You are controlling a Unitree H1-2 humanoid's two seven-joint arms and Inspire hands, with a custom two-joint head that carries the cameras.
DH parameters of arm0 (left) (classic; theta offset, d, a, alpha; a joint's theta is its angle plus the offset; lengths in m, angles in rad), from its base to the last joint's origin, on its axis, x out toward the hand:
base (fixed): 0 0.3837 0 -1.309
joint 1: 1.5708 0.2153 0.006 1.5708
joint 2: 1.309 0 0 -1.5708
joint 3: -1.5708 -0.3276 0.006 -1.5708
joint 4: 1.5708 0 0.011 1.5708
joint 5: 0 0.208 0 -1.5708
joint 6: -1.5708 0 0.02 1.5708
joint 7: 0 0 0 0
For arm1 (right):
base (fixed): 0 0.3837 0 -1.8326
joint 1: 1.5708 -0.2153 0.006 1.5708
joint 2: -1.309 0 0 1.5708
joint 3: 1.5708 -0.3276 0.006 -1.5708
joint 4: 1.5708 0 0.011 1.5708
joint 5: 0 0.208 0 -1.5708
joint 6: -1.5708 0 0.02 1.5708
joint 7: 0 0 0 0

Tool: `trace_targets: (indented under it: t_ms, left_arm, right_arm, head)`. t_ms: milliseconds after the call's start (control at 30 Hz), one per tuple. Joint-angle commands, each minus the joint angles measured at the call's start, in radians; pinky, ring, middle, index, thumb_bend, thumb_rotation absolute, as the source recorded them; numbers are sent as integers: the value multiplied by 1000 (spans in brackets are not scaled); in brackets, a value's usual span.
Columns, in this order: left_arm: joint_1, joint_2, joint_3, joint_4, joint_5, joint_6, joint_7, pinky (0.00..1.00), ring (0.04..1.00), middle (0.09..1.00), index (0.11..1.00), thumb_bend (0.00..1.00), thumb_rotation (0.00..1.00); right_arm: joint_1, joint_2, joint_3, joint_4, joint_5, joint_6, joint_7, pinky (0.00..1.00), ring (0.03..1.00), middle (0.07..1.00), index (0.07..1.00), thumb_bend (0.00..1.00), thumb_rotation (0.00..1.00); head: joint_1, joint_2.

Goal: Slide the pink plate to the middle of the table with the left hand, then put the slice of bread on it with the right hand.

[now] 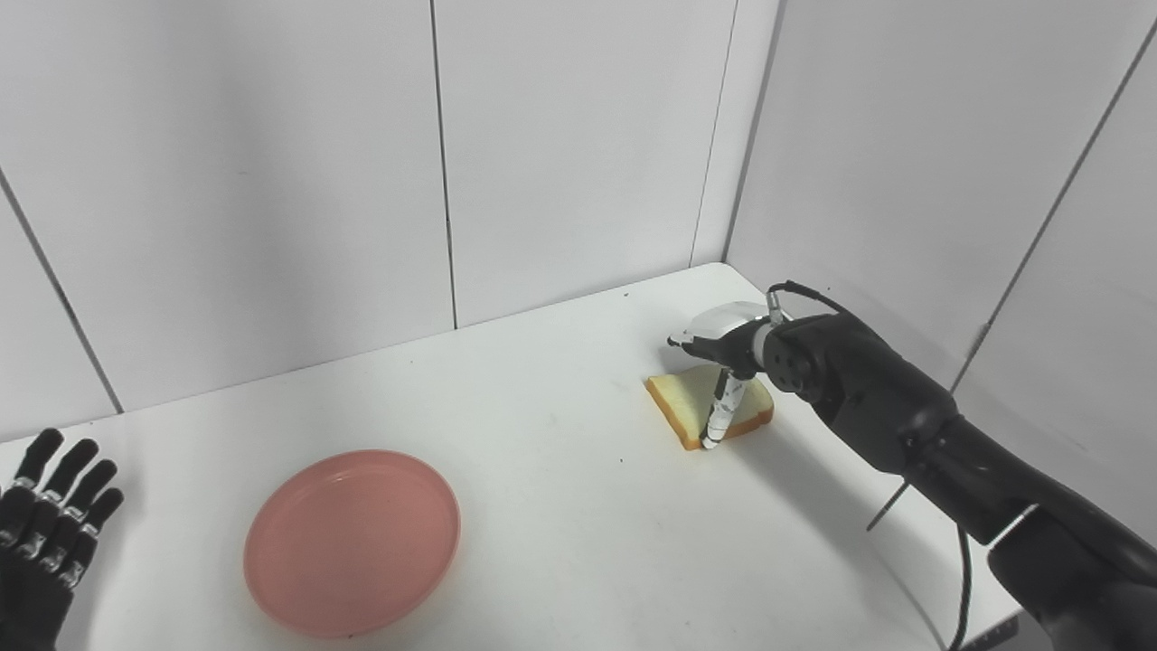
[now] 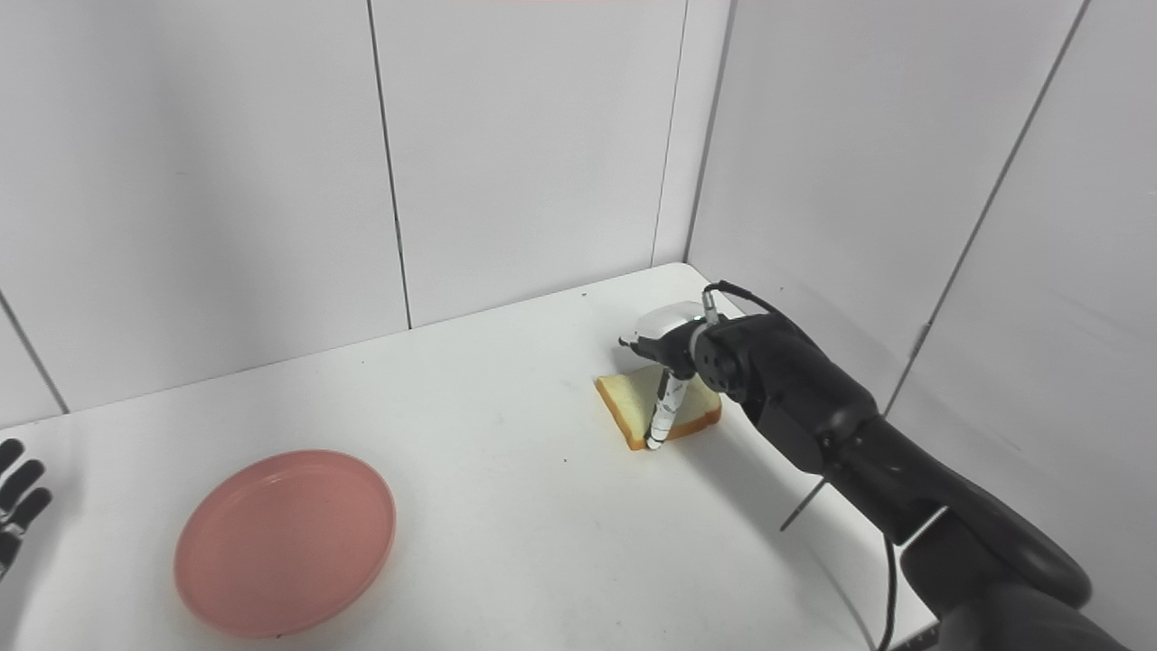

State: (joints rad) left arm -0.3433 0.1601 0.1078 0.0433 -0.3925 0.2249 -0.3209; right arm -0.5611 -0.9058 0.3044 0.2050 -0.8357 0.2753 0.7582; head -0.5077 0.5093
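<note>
The pink plate (image 1: 352, 542) lies empty on the white table (image 1: 560, 470), left of the middle and near the front edge. My left hand (image 1: 50, 524) rests open at the far left, fingers apart, clear of the plate. The slice of bread (image 1: 684, 404) lies on the table at the back right. My right hand (image 1: 728, 348) hovers over it, palm down. Its thumb (image 1: 720, 416) reaches down against the bread's near edge. The other fingers are hidden behind the hand, so I cannot tell whether it grips the bread.
White panel walls (image 1: 578, 163) close the table at the back and the right, meeting in a corner just behind the bread. The table's front right edge (image 1: 913, 597) curves under my right forearm. A black cable (image 1: 963, 579) hangs from that arm.
</note>
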Motion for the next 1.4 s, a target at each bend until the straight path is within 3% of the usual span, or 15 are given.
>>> trace_targets:
  t_ms: [0, 133, 300, 500, 700, 767, 867, 967, 1000, 1067, 1167, 1200, 1367]
  left_arm:
    - [-25, 10, 1, -45, -2, -2, 8, 978, 971, 972, 969, 557, 1000]
    - [-24, 10, 0, -55, 1, 6, 11, 975, 969, 970, 968, 554, 1000]
    - [-26, 12, 0, -55, -2, 8, 7, 979, 970, 973, 973, 558, 1000]
    - [-24, 12, 0, -69, -2, 21, 14, 981, 973, 976, 977, 560, 1000]
    - [-26, 11, 1, -66, -2, 16, 12, 980, 972, 974, 972, 552, 1000]
    - [-25, 12, 0, -67, -1, 16, 11, 981, 974, 976, 976, 554, 1000]
    - [-24, 12, -1, -72, 0, 19, 12, 981, 972, 975, 976, 555, 1000]
    - [-23, 12, -5, -80, 7, 27, 19, 976, 967, 972, 976, 568, 1000]
    - [-23, 11, -3, -81, 5, 30, 21, 975, 967, 972, 974, 567, 1000]
    - [-23, 10, -1, -83, -2, 34, 21, 976, 968, 973, 976, 561, 1000]
    - [-22, 9, -2, -85, -2, 39, 23, 979, 970, 975, 978, 560, 1000]
    - [-22, 9, -2, -86, -2, 39, 24, 983, 971, 976, 981, 562, 1000]
    - [-24, 10, -4, -75, -2, 27, 18, 988, 972, 978, 980, 565, 1000]
  right_arm:
    - [-18, -8, -8, -7, 3, 16, -2, 967, 1000, 1000, 1000, 1000, 360]
    - [-18, -3, -7, -17, 20, 26, 17, 973, 1000, 1000, 1000, 1000, 347]
    - [-21, 5, 1, -23, 15, 47, 38, 852, 996, 1000, 1000, 1000, 308]
    - [-20, 2, 0, -37, 25, 41, 66, 849, 980, 999, 1000, 1000, 273]
    - [7, 6, -25, -83, 81, 24, 51, 760, 900, 955, 973, 1000, 188]
    - [7, 10, -17, -89, 77, 30, 48, 679, 851, 927, 955, 1000, 170]
    - [3, 22, -12, -82, 70, 37, 39, 665, 831, 904, 929, 1000, 149]
    - [9, 34, -26, -74, 82, 19, -3, 568, 734, 810, 886, 1000, 120]
    - [10, 35, -30, -67, 92, 3, -19, 602, 743, 798, 843, 994, 89]
    - [11, 38, -37, -50, 110, -25, -51, 672, 755, 778, 780, 932, 38]
    - [13, 43, -42, -25, 118, -48, -104, 600, 655, 667, 654, 754, 3]
    - [13, 46, -42, -16, 115, -52, -124, 528, 574, 559, 536, 601, 1]
    - [16, 60, -36, 14, 97, -72, -222, 444, 459, 519, 475, 523, 0]
  head:
    - [2, 3]
    - [1, 4]
    - [4, 11]
    - [4, 15]
    - [3, 17]
    - [7, 20]
    - [8, 21]
    - [10, 21]
    - [10, 21]
    - [12, 20]
    - [15, 18]
    - [15, 18]
    - [17, 14]
